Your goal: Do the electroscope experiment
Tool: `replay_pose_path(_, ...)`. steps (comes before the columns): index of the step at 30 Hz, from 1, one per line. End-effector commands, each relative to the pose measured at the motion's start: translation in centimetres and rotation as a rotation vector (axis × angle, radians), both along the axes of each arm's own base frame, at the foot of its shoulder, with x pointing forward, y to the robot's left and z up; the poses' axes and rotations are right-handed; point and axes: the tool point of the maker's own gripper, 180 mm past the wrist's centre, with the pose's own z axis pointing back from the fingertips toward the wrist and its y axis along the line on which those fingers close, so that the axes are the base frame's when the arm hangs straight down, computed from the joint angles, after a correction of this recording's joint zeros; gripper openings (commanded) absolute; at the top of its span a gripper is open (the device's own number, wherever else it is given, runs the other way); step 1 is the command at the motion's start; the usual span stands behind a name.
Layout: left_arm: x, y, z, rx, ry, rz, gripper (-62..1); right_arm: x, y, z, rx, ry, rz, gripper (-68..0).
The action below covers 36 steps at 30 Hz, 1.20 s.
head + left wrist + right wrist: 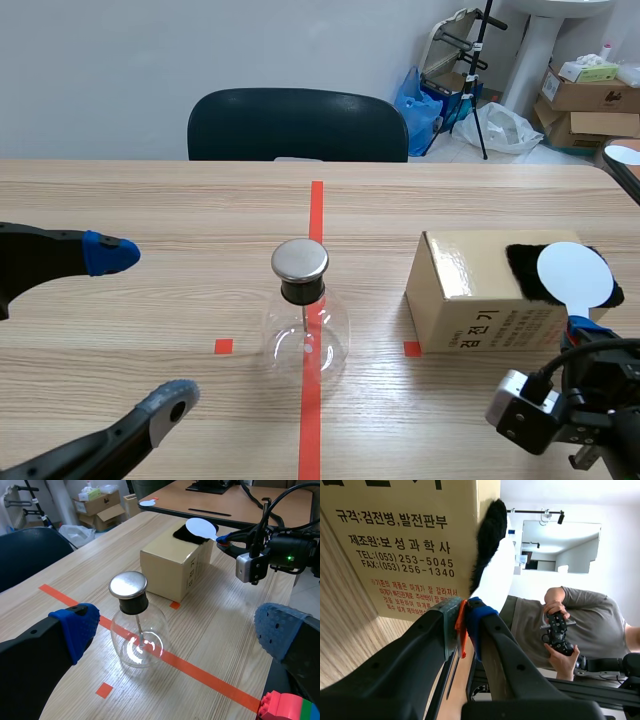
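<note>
The electroscope, a clear glass flask [305, 335] [137, 635] with a metal cap [300, 259], stands on the red tape line at the table's middle. My left gripper [140, 330] [177, 630] is open, raised and to the flask's left, with nothing between its blue pads. A cardboard box [470, 300] [172, 565] [405, 540] sits to the right with black fur [525, 270] [485, 540] on top. My right gripper [578, 325] [223, 538] [463, 615] is shut on the orange handle [462, 630] of a white disc [572, 272] [201, 528], which rests against the fur.
A dark chair [298, 125] stands behind the table's far edge. Cardboard boxes [585, 95] and bags lie on the floor at the back right. A person [565, 625] with a controller shows beyond the box. A toy brick [287, 707] sits near my left arm.
</note>
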Motion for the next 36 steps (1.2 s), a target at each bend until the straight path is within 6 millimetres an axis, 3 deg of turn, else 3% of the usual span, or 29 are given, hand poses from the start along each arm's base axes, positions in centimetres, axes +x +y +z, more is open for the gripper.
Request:
replay_pose_path(1,-0.1,-0.5,1.0,-0.035,-0.018,-0.009,1.4,0.2,-0.1,0.3,-0.005,-0.007,0.000,-66.5)
replay_pose_path(7,-0.1,-0.5,1.0,-0.035,-0.018,-0.009,1.4,0.3,-0.4,1.2,-0.017,-0.037,-0.013,-66.5)
replay_pose_path(14,-0.1,-0.5,0.8,-0.023,-0.019,-0.012,1.4,0.8,0.3,4.5,-0.048,-0.117,-0.018,-66.5)
replay_pose_path(23,-0.1,-0.5,0.8,-0.022,-0.019,-0.012,1.4,1.8,4.1,7.8,-0.061,-0.204,0.041,-66.5)
replay_pose_path(28,-0.1,-0.4,0.1,0.006,-0.002,-0.010,1.4,1.9,6.8,8.7,-0.071,-0.233,0.088,-66.5)
replay_pose_path(29,-0.1,-0.3,-0.2,0.017,0.007,-0.008,-0.8,1.8,7.3,8.7,-0.072,-0.234,0.096,-66.5)
replay_pose_path(36,1.2,0.7,-3.2,0.106,0.063,0.008,-44.7,1.9,10.7,9.3,-0.053,-0.264,0.137,-66.5)
